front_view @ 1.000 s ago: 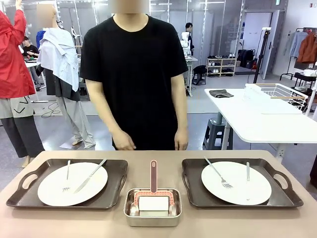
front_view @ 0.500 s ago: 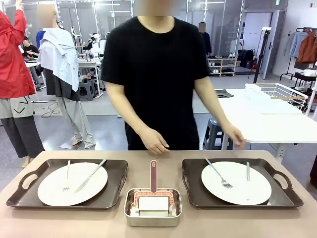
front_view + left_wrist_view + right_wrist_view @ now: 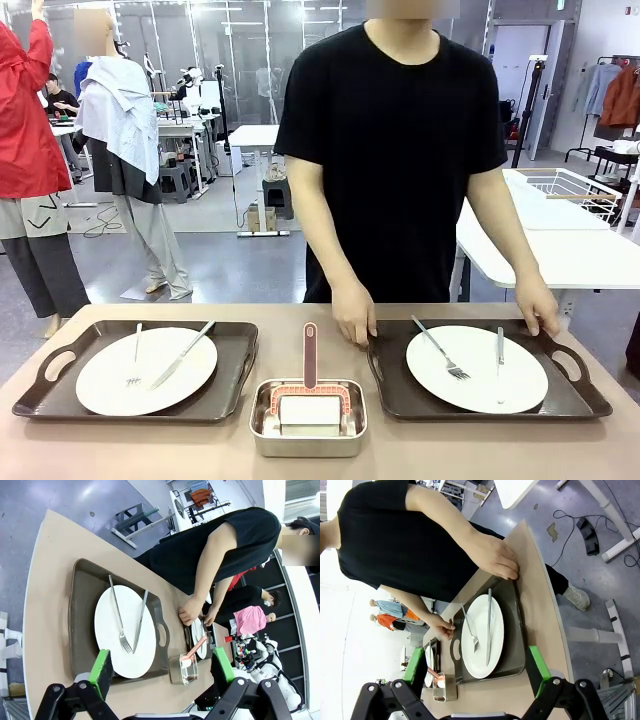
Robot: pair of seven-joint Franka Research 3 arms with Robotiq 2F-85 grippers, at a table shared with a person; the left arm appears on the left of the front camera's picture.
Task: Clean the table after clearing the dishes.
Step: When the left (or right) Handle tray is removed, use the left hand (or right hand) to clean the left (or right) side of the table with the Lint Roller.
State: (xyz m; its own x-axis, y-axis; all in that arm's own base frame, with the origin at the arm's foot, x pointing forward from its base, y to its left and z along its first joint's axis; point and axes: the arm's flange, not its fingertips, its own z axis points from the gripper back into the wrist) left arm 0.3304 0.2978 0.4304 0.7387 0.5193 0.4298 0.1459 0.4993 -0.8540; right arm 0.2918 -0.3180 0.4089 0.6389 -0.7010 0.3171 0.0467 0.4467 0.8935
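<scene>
On the tan table (image 3: 290,318) lie two dark trays. The left tray (image 3: 40,395) bears a white plate (image 3: 120,385) with fork and knife. A person's hands (image 3: 354,318) grip the far corners of the right tray (image 3: 575,395), which carries a second plate (image 3: 478,385) with its own fork and knife. My left gripper (image 3: 161,666) hangs open high above the table (image 3: 45,605), short of a plate (image 3: 107,630) on its tray (image 3: 82,600) and pointing toward it. My right gripper (image 3: 476,669) is open too, short of the plate (image 3: 495,630) on the tray (image 3: 517,630) that the person's hand (image 3: 495,560) holds.
A small steel pan (image 3: 262,425) sits between the trays at the near edge, holding a pink-handled brush (image 3: 310,355) and a white block. A white side table (image 3: 560,255) with a wire rack stands behind at the right.
The person has stepped to the picture's right and put both hands on the right tray. The trays, plates and pan have not moved.
</scene>
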